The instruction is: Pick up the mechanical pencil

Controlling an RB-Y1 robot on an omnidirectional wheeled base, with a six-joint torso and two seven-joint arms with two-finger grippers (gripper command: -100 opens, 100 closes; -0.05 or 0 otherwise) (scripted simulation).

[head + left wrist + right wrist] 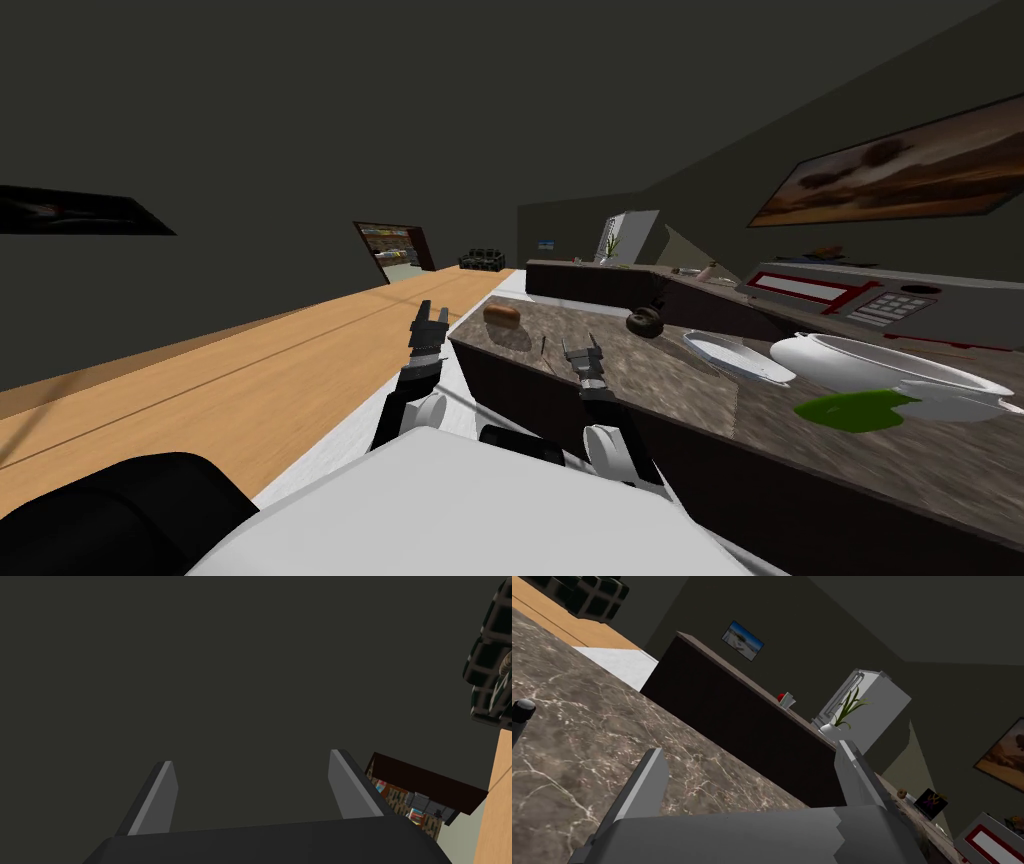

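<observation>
The mechanical pencil [543, 346] is a thin dark stick standing upright on the brown marbled counter [640, 375], near its edge. In the right wrist view its dark rounded end [522, 711] pokes in beside the gripper, outside the fingers. My right gripper [582, 346] [752, 773] hovers low over the counter just right of the pencil, open, with nothing between its fingers. My left gripper [430, 312] [250, 786] is raised over the floor left of the counter, open and empty.
A bread loaf [502, 316] lies on the counter beyond the pencil. A dark round pot [645, 321], a white dish [735, 357], a large white bowl [870, 365] and a green patch [855, 408] sit further right. Wooden floor [250, 380] stretches to the left.
</observation>
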